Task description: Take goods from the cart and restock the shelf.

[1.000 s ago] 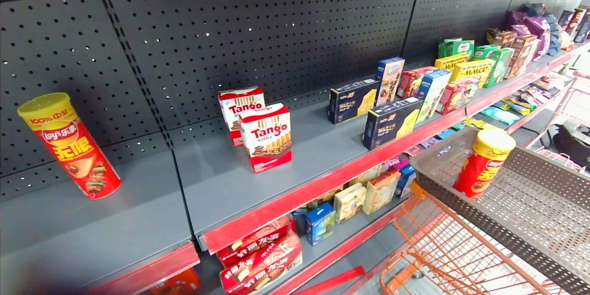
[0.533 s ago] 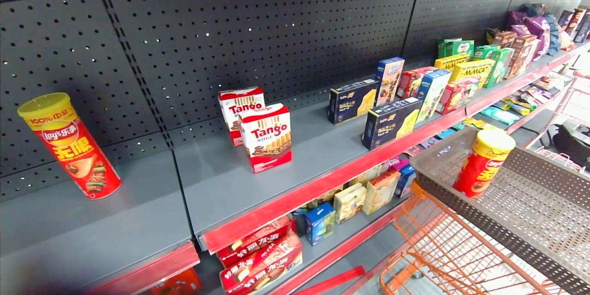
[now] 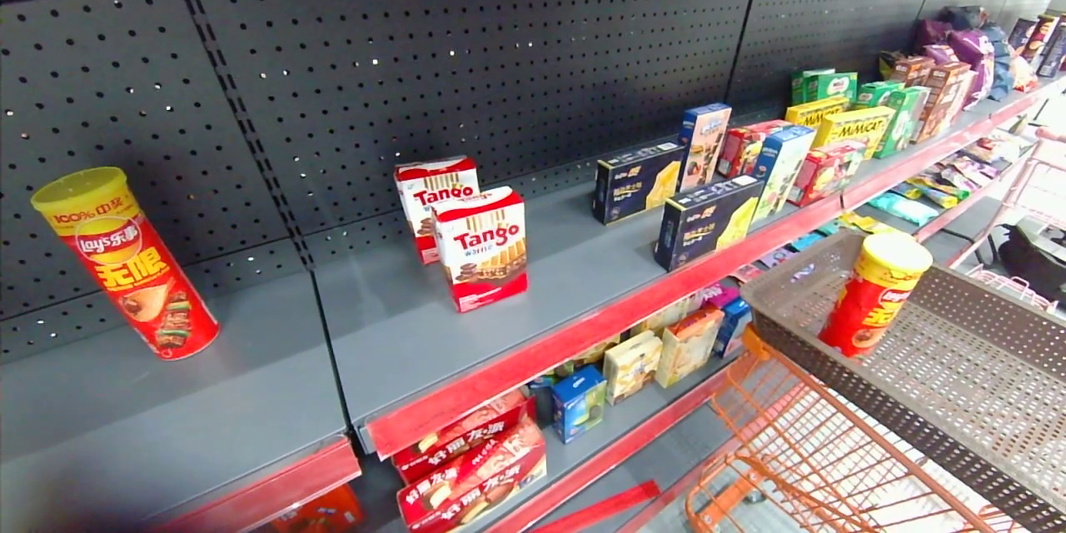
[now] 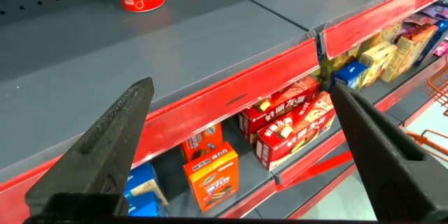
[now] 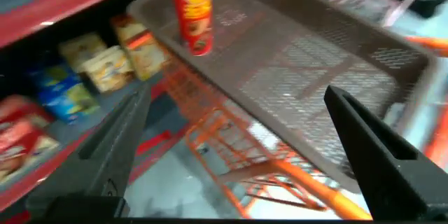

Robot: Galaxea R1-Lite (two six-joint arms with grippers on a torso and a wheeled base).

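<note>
- Head view: a cylindrical red chip can (image 3: 125, 262) with a yellow lid stands on the smooth grey metal shelf (image 3: 400, 333). It is close to the black perforated pegboard (image 3: 466, 67) and well apart from two red-and-white wafer boxes (image 3: 481, 248).
- Glossy dark blue boxes (image 3: 704, 221) and other cartons crowd the shelf between the wafer boxes and the cart (image 3: 799, 450), which is made of orange wire.
- A second chip can (image 3: 874, 293) stands upright in the near corner of the brown perforated basket (image 3: 983, 366) on top of the cart.
- The left gripper (image 4: 238, 147) is spread wide and holds nothing. It hangs before the shelf's shiny red edge strip (image 4: 231, 94), with red cartons (image 4: 287, 122) on the level below.
- The right gripper (image 5: 238, 147) is also spread wide and empty, above the cart's orange frame, with the second chip can farther off.
</note>
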